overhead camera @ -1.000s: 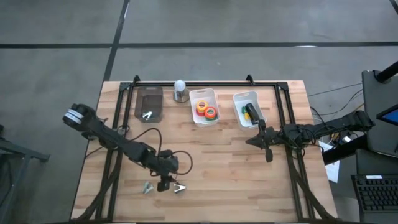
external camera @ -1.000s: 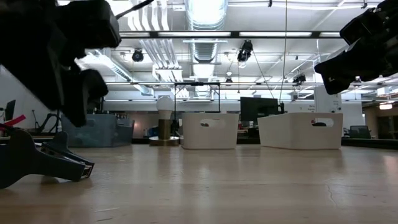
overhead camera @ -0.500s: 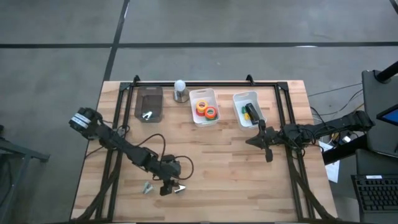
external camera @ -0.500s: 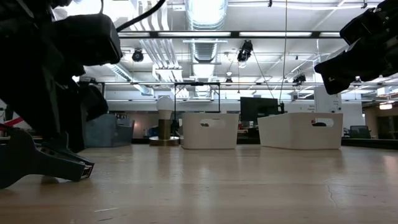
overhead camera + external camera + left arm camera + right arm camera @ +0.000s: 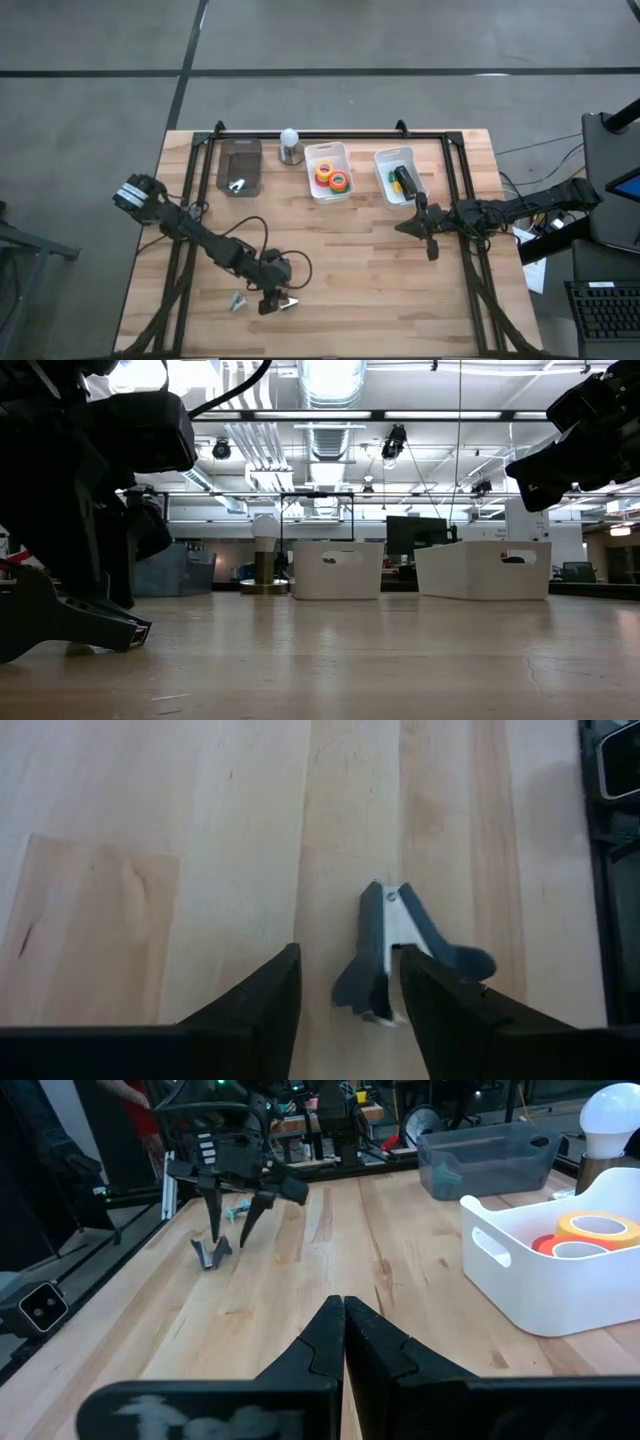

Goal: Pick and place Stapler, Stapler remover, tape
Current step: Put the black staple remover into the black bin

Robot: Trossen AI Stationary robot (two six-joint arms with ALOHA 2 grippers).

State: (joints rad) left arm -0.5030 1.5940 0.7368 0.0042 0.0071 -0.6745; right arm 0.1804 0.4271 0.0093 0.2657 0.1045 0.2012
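Observation:
A grey-blue staple remover (image 5: 392, 956) lies on the wood near the table's near edge, also visible from above as the staple remover (image 5: 289, 303). My left gripper (image 5: 345, 985) is open and low over it, one finger on each side. A small green claw piece (image 5: 237, 301) lies just to the left. The tape rolls (image 5: 331, 176) sit in the middle white bin (image 5: 312, 157), and a black stapler (image 5: 403, 180) sits in the right white bin (image 5: 381, 160). My right gripper (image 5: 432, 243) is shut and hovers right of centre. My left gripper comes at the staple remover from above, pointing down. One fingertip (image 5: 412, 964) stands right against the remover's side (image 5: 398, 935), and the other is apart from it. I cannot tell whether that finger touches it. The remover lies flat on the table.
A dark clear bin (image 5: 240, 166) at the far left holds another small claw piece. A light bulb on a stand (image 5: 290, 144) is beside it. A black frame rail (image 5: 330, 134) runs along the far edge. Bare wood (image 5: 350, 270) lies between the arms.
My left gripper has moved a little toward the near edge and come down onto the staple remover, so its fingers now reach the table around it. The remover has kept its place.

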